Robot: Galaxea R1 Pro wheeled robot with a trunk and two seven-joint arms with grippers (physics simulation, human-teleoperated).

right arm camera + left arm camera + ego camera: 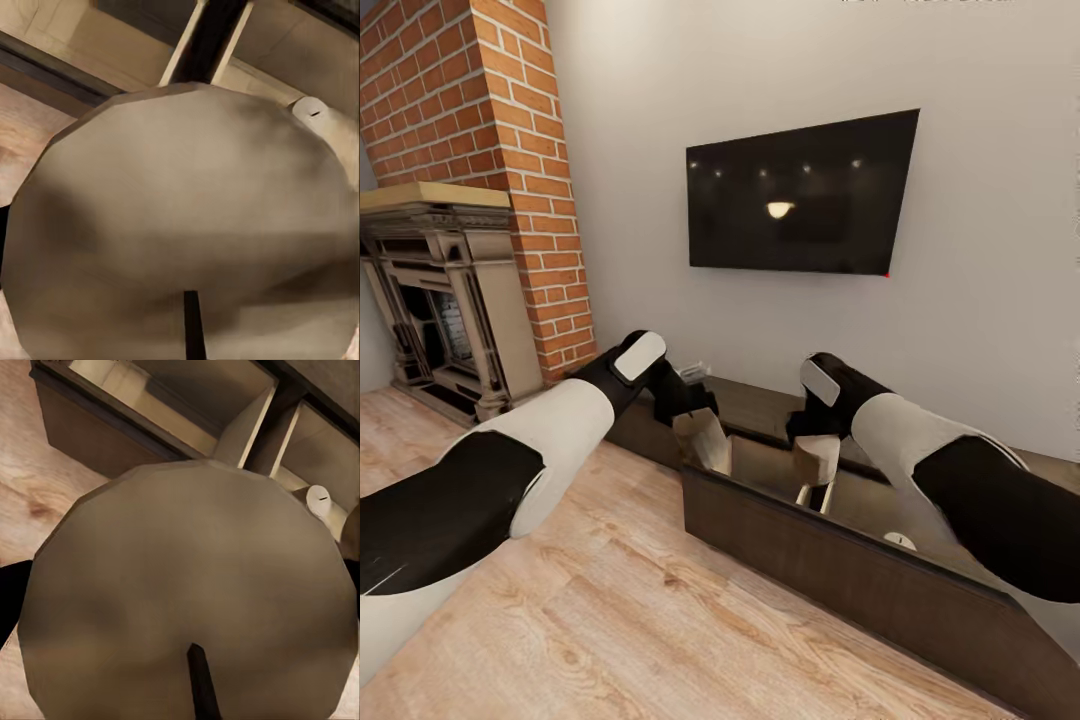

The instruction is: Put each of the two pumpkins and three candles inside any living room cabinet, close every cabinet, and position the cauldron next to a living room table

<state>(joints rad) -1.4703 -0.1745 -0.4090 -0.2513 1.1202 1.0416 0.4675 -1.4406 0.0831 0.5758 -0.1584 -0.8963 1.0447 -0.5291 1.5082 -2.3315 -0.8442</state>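
Two grippers, left and right, each closed on a candle above the open cabinet, where a third candle lies.

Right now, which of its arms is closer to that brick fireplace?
Left. The left end effector, carrying a candle, hangs over the open cabinet drawer's end nearest the brick fireplace. The right end effector is farther along the drawer, away from it.
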